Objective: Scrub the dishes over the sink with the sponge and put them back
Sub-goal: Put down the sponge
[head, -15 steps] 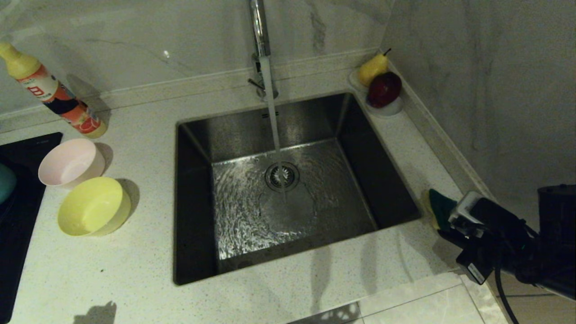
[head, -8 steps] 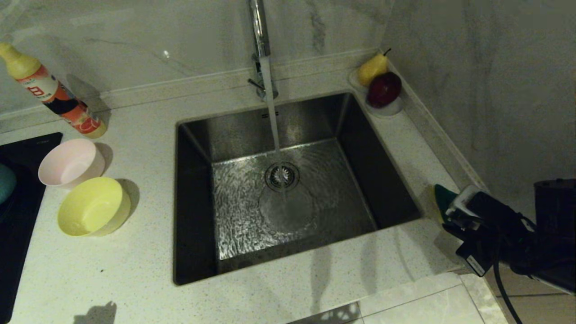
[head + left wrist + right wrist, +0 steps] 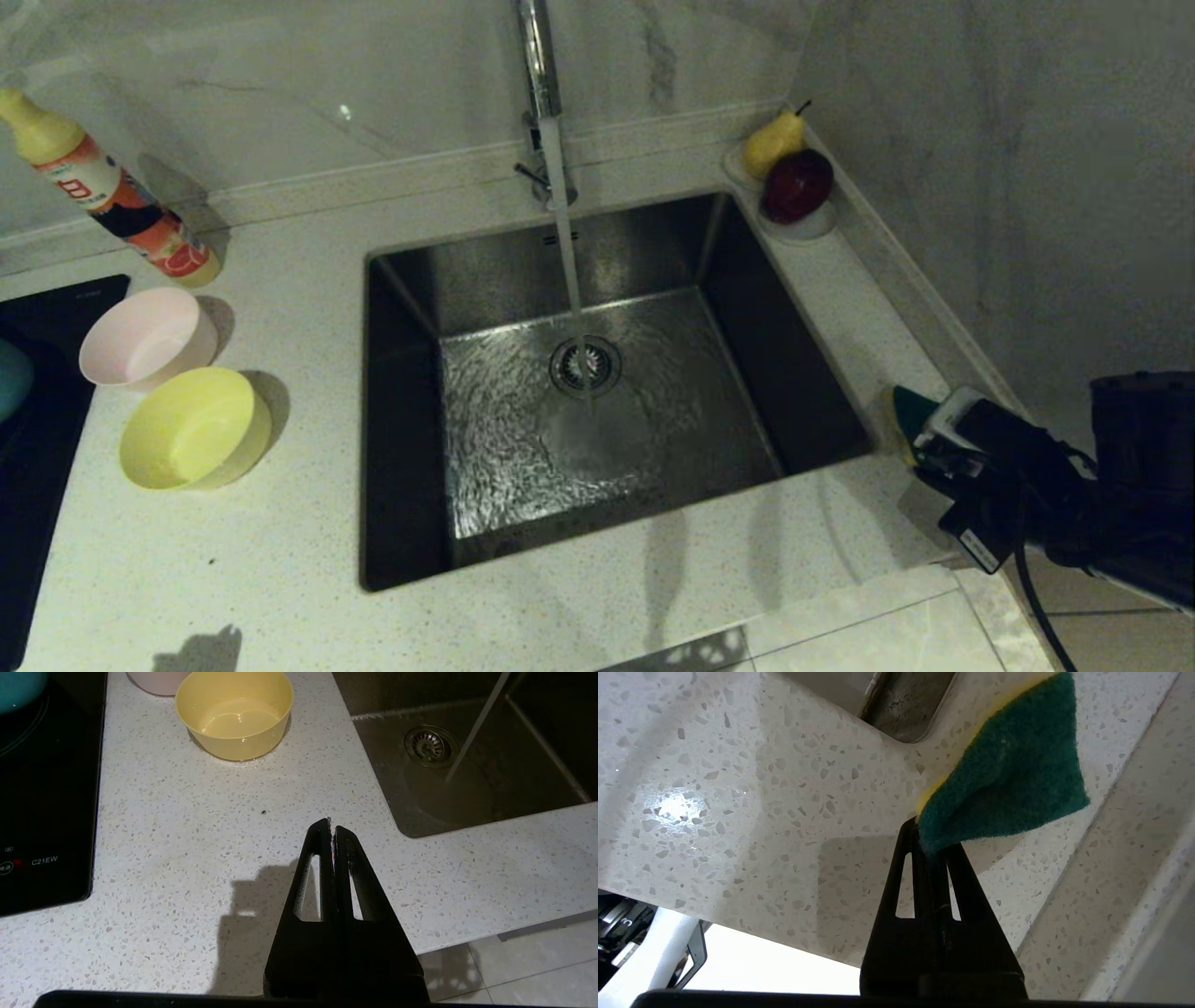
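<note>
Pinching the sponge point(image 3: 1008, 770) by one corner, the right gripper point(image 3: 930, 847) hangs above the speckled tabletop point(image 3: 233, 560) at the sink's point(image 3: 411, 448) right edge; the dark green face is turned toward the wrist camera, the yellow foam showing along the far side; in the head view the sponge point(image 3: 907, 403) pokes out just right of the basin rim. Water runs from the chrome tap point(image 3: 539, 65) onto the drain strainer point(image 3: 585, 365). The left gripper point(image 3: 332, 828) hovers over bare tabletop left of the sink, its fingers pressed together on nothing. The yellow bowl point(image 3: 194, 427) and the pale pink bowl point(image 3: 147, 337) sit upright, touching or nearly so, left of the basin; a blue bowl point(image 3: 13, 378) shows only as a sliver at the frame edge, on the black cooktop point(image 3: 37, 448).
</note>
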### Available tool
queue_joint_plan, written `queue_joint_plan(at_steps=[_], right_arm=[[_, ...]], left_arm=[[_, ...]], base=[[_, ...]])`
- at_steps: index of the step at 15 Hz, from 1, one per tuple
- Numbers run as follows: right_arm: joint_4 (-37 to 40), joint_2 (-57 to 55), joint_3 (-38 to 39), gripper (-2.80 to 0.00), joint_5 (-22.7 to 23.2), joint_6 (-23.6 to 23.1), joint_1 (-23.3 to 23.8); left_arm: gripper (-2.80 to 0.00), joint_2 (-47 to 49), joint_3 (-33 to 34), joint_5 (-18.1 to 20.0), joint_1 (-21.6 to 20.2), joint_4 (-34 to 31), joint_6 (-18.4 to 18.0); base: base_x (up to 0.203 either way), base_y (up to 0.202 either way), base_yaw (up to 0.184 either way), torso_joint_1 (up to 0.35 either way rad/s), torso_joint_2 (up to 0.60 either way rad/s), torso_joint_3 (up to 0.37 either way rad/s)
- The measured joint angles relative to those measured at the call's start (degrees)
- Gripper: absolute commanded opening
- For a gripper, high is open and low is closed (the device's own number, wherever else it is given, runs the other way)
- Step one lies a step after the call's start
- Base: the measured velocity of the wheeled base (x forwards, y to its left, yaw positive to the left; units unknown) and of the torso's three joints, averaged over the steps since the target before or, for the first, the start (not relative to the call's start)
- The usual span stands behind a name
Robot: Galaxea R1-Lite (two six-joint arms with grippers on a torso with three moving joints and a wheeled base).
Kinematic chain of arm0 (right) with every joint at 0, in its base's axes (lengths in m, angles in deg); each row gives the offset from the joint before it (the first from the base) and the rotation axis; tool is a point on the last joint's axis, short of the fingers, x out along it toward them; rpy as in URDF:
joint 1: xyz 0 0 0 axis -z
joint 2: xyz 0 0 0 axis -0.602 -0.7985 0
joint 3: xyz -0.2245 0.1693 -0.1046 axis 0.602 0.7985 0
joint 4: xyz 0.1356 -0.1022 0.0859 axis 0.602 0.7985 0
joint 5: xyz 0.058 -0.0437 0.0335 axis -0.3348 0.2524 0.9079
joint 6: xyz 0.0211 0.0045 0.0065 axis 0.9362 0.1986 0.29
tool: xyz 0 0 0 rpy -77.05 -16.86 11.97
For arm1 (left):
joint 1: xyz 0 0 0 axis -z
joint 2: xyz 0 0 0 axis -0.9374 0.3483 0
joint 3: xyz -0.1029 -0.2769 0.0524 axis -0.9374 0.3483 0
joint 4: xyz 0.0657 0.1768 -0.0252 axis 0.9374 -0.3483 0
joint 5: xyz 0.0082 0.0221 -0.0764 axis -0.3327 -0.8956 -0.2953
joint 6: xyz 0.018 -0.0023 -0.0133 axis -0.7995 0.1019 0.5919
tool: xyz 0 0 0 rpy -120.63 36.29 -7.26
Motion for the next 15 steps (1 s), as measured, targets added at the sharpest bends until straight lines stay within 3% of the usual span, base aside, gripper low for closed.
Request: queue_joint_plan(at_steps=[15], right_arm=[[0.4, -2.3, -3.7, -2.80, -1.2, 0.0, -0.1]], left_arm=[[-2.80, 0.0, 0.0, 0.0, 0.0, 0.0, 0.0]], base=[[0.000, 0.000, 0.000, 0.000, 0.00, 0.000]])
